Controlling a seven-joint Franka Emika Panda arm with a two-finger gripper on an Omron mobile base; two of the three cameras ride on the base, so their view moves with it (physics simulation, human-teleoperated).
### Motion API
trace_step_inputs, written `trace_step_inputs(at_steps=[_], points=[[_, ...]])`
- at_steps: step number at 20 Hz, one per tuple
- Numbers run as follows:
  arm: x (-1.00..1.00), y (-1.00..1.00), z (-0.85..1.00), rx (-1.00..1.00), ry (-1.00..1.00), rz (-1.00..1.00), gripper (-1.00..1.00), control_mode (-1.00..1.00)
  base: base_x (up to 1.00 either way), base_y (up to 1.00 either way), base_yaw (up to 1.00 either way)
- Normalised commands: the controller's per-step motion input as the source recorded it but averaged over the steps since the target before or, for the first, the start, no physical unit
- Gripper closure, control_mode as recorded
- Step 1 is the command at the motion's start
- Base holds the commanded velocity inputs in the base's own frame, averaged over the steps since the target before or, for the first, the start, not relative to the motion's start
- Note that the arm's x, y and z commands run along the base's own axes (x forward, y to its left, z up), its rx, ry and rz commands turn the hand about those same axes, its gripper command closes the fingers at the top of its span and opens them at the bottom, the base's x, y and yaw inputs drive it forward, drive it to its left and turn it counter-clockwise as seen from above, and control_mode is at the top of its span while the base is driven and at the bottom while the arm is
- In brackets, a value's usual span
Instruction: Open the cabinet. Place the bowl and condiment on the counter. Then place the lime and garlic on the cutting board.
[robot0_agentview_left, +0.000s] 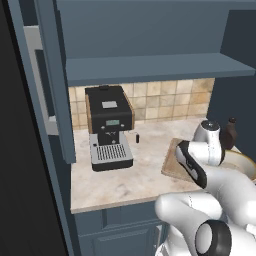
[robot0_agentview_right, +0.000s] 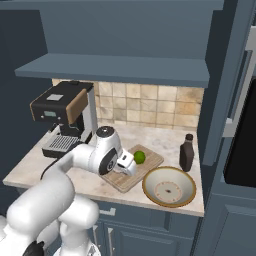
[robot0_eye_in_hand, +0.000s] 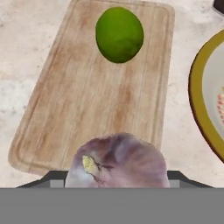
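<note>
Hand view: jaws clamped on garlic above cutting board bearing lime; no legible writing.

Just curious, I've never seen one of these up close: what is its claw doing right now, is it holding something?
Gripper: closed on the garlic, held just over the near end of the cutting board.

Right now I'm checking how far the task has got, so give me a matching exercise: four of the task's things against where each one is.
Things:
1. lime
2. garlic
3. bowl
4. condiment

Places:
A. on the counter by the cabinet side
B. at the gripper, above the board's near end
C. on the cutting board
D. on the counter beside the board

Pairs: 1-C, 2-B, 3-D, 4-A
</note>
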Motion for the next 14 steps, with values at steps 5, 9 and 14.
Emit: trace_step_inputs(at_steps=[5, 9, 14], points=[[0.25, 0.0, 0.0, 0.0, 0.0, -0.01, 1.0, -1.0, 0.0, 0.0, 0.0], [0.28, 0.0, 0.0, 0.0, 0.0, 0.0, 1.0, -1.0, 0.0, 0.0, 0.0], [0.23, 0.0, -0.07, 0.0, 0.0, 0.0, 1.0, -1.0, 0.0, 0.0, 0.0]])
